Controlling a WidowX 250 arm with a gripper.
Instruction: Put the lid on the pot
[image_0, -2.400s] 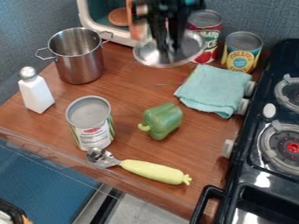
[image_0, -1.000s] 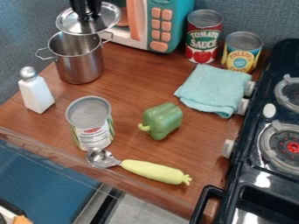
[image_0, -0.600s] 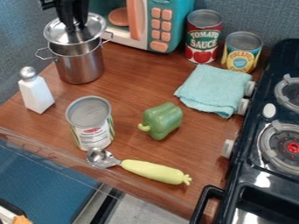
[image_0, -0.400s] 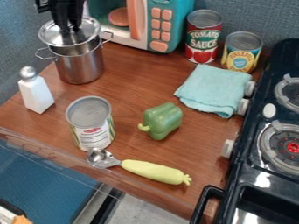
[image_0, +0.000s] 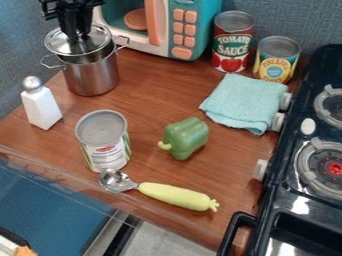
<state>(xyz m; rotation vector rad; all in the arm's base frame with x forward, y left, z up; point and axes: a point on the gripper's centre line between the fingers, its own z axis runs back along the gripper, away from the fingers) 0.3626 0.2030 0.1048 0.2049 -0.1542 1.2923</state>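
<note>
Lid (image_0: 99, 38) in its grip, your gripper (image_0: 77, 36) hangs over the worktop's (image_0: 147, 90) back left corner, its fingers closed on the middle of the lid. You have the lid over the pot (image_0: 93, 76), set off a little toward the back left, so part of the pot's mouth shows at the front right. You cannot tell whether the lid touches the rim.

The pot stands upright, a handle out on each side. Just in front of it, near the left edge, you have the white shaker (image_0: 41, 106), upright. Behind the pot and to the right is the microwave (image_0: 204, 42), its door shut and a round brown thing (image_0: 136, 19) inside.

Farther forward stands the white can (image_0: 108, 150), with the green pepper (image_0: 186, 138) to its right and the scoop (image_0: 177, 196) lying near the front edge. Toward the back right you have the red can (image_0: 232, 45) and yellow can (image_0: 276, 60) upright, near each other, the folded towel (image_0: 244, 102) in front of them. The stove (image_0: 310, 185) lines the right edge.
</note>
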